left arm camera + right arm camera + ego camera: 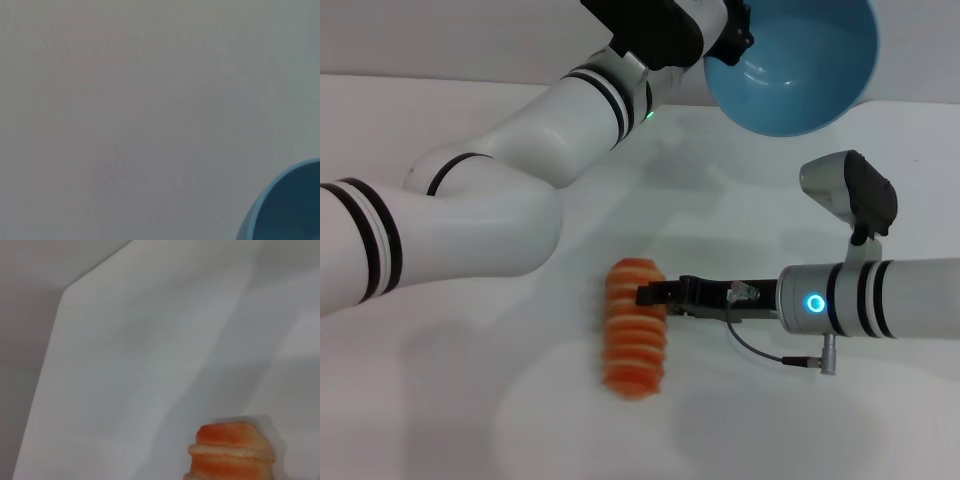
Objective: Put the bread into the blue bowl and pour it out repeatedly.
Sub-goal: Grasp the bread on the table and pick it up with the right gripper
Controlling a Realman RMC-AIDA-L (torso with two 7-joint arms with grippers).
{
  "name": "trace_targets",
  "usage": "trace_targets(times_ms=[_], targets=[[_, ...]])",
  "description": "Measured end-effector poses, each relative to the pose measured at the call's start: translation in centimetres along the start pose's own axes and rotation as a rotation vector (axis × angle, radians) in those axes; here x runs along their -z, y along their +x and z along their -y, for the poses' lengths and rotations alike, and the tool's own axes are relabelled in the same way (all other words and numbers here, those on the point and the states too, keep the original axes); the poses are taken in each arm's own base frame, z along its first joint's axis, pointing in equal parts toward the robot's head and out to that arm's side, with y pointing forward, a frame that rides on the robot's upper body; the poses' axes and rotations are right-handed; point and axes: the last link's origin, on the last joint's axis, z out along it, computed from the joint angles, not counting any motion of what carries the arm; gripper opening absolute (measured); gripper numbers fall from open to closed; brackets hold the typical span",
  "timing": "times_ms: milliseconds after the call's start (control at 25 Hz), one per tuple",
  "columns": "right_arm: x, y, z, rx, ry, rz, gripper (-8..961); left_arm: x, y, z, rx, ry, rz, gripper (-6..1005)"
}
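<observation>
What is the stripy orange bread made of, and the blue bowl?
The bread looks like soft foam or rubbery plastic, not real: matte orange with pale cream ridges, too even for baking. The blue bowl looks like hard plastic, possibly glazed ceramic: smooth, glossy, plain, with soft light reflections inside. Neither can be told for sure.

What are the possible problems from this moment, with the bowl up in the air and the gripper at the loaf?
1. The right gripper meets the bread near one end, not its middle, so the loaf may pivot or slip if lifted.
2. The left gripper holds the blue bowl high and tilted, its opening facing the camera; bread placed in now would likely fall out.
3. The bowl is far from the bread on the white table, so the transfer is long.
</observation>
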Motion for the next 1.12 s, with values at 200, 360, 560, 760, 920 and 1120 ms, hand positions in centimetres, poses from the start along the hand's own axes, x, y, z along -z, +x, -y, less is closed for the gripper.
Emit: trace_targets(times_ms=[200,360,560,760,920,1120], targets=[[-0.04,0.1,0.04,0.0,0.005,-0.003,586,0.02,0.02,0.04,0.0,0.003,-0.003,0],[-0.04,0.09,0.21,-0.007,0.014,0.003,551,0.09,-0.11,0.06,0.0,0.005,-0.002,-1],[-0.03,0.05,0.29,-0.01,0.016,0.01,508,0.22,-0.29,0.07,0.004,0.007,0.001,-1],[-0.05,-0.13,0.1,0.003,0.007,0.016,465,0.25,-0.29,0.14,0.004,0.009,-0.001,-1],[-0.01,-0.22,0.07,0.002,-0.005,0.035,431,0.25,-0.23,0.19,0.003,0.012,-0.005,-1],[-0.07,-0.19,-0.11,0.03,-0.011,0.032,346,0.28,-0.21,0.25,0.004,0.016,-0.009,0]])
